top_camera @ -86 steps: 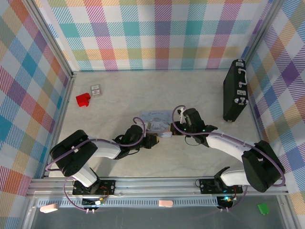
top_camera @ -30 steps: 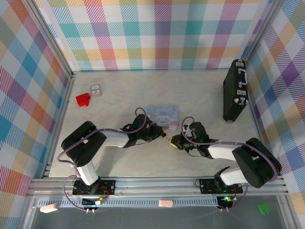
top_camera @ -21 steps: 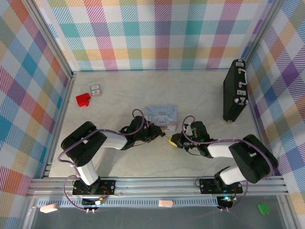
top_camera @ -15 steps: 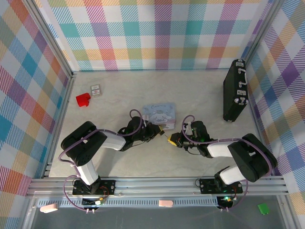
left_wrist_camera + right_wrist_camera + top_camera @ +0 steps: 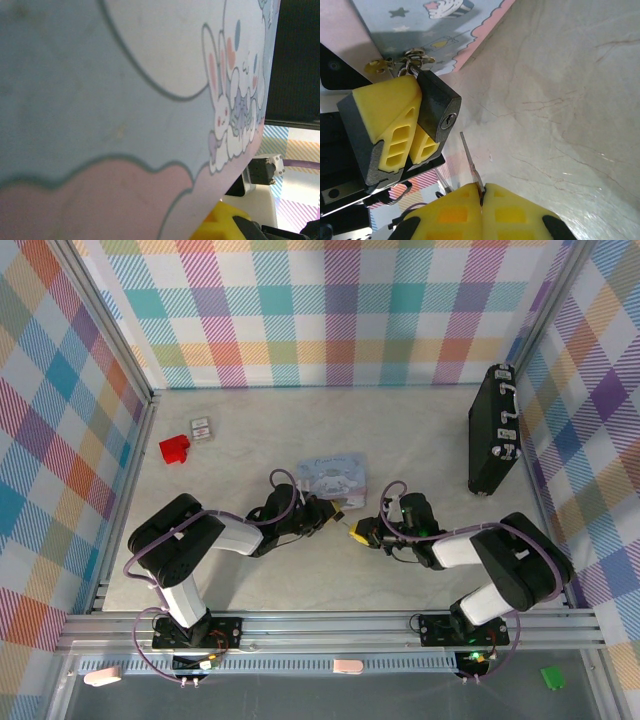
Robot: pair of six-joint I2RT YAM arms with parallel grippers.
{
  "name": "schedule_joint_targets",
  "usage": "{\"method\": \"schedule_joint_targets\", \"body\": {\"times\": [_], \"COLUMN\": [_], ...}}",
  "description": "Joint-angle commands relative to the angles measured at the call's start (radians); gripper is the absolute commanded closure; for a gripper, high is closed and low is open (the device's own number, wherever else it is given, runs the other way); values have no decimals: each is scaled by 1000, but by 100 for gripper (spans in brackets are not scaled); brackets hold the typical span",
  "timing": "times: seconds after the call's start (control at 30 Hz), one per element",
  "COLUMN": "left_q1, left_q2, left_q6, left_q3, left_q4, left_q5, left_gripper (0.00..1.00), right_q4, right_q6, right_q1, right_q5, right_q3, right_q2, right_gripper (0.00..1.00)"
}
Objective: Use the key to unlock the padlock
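I am watching the right wrist view, where the padlock (image 5: 438,111) is hanging by its thin silvery shackle from a small hasp on the edge of the pale blue tin (image 5: 415,20). Its black body is tilting, with the keyhole face turned toward the camera. The left gripper (image 5: 412,131) is clamping the padlock's body between its 2 yellow fingers, 1 on the left side and 1 lower down behind it.

The right gripper (image 5: 481,190) is pinching the key (image 5: 470,159) with its 2 yellow pads pressed together, and the slim blade is sticking up out of the seam between them. The key's tip is sitting just beside the keyhole, below and to the right of it and not in the slot.

From the top camera, I am seeing both arms meeting low over the marble table (image 5: 250,440), just in front of the tin. The black case (image 5: 493,430) is standing well apart by the right wall. A red block (image 5: 174,448) and a small grey-white card (image 5: 202,428) are lying near the left wall.

In the left wrist view, the tin's cartoon bunny lid is sitting close against the lens.
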Motion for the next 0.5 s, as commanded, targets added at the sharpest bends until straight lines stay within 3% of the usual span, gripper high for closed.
{"method": "schedule_joint_targets", "body": {"times": [0.0, 0.47], "left_q1": [30, 47], "left_q2": [11, -4], "left_q6": [-54, -71], "left_q3": [-29, -51], "left_q4": [-23, 8], "left_q5": [-2, 5], "left_gripper": [100, 100], "right_q4": [86, 223], "right_q6": [29, 92], "right_q1": [-16, -18], "right_q5": [-41, -61], "right_q3": [1, 3], "right_q2": [23, 100], "right_gripper": [100, 100]}}
